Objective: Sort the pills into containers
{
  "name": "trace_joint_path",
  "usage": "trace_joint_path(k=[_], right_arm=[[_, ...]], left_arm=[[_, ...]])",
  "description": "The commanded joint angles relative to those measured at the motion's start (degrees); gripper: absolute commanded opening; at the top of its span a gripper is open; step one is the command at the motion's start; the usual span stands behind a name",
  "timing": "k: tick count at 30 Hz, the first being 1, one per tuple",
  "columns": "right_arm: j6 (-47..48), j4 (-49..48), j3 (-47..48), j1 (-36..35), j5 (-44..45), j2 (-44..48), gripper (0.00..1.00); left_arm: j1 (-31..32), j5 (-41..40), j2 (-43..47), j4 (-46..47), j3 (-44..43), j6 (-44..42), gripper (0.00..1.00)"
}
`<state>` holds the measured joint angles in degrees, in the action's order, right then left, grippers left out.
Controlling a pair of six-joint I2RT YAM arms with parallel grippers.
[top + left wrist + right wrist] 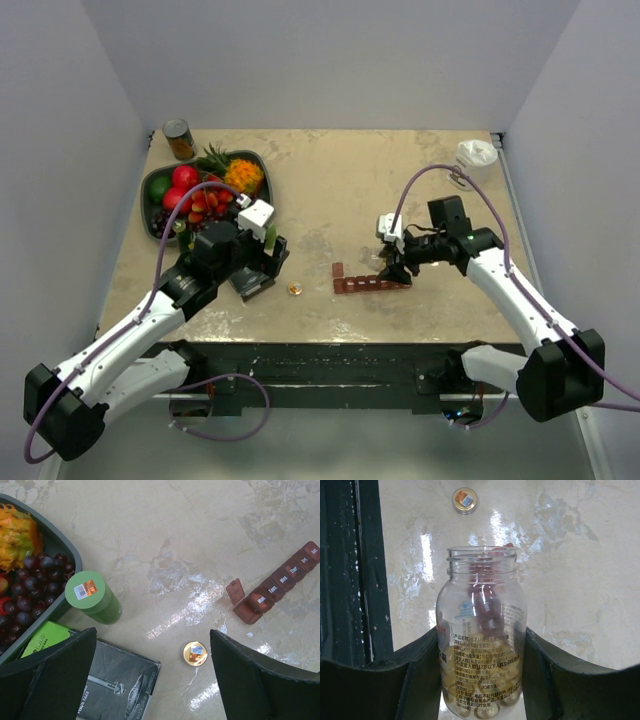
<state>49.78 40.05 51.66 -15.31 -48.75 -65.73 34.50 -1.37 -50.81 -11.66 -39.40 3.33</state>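
Observation:
My right gripper (393, 263) (481, 636) is shut on a clear, uncapped pill bottle (481, 630). Golden-amber pills (480, 692) lie in the end of the bottle nearest the gripper. The bottle's open mouth points at the dark red seven-compartment organizer (370, 284), which shows as a red blur through the glass. In the left wrist view the organizer (277, 580) lies at the right with one end lid standing open. My left gripper (270, 263) (152, 647) is open and empty above the table. The bottle's gold cap (195, 653) (294, 289) (465, 500) lies below its right finger.
A grey fruit bowl (150, 185) (70, 555) with grapes and other fruit sits at the back left. A green tube (92, 597) and a black razor box (117, 685) lie beside it, under my left gripper. A tin (179, 139) and a white cup (476, 155) stand at the back.

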Motion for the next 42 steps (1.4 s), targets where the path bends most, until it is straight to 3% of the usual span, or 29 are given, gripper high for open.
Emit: trace_joint_path(k=[1, 8, 15, 27, 32, 42], right_arm=[[-1.7, -4.8, -1.0, -3.9, 3.7, -1.2, 0.04], [-1.8, -6.4, -0.4, -7.9, 10.8, -5.5, 0.04], [1.4, -2.1, 1.6, -12.5, 15.3, -9.8, 0.04], [-0.6, -1.0, 4.8, -18.8, 23.7, -16.0, 0.03], [-3.0, -1.8, 4.3, -20.2, 25.2, -17.1, 0.03], [-6.4, -2.6, 3.8, -22.1, 28.9, -19.9, 0.03]], left_arm=[[-0.3, -0.7, -0.5, 1.2, -0.1, -1.4, 0.99], [-0.4, -1.3, -1.4, 0.7, -0.3, -1.5, 0.99], [-0.4, -3.0, -1.1, 0.1, -0.3, -1.4, 0.99], [-0.9, -12.6, 0.1, -1.3, -0.2, 0.1, 0.99], [-1.6, -21.1, 0.5, -2.5, -0.4, 1.6, 0.99], [-2.4, -22.6, 2.7, -2.3, 0.1, 1.9, 0.99]])
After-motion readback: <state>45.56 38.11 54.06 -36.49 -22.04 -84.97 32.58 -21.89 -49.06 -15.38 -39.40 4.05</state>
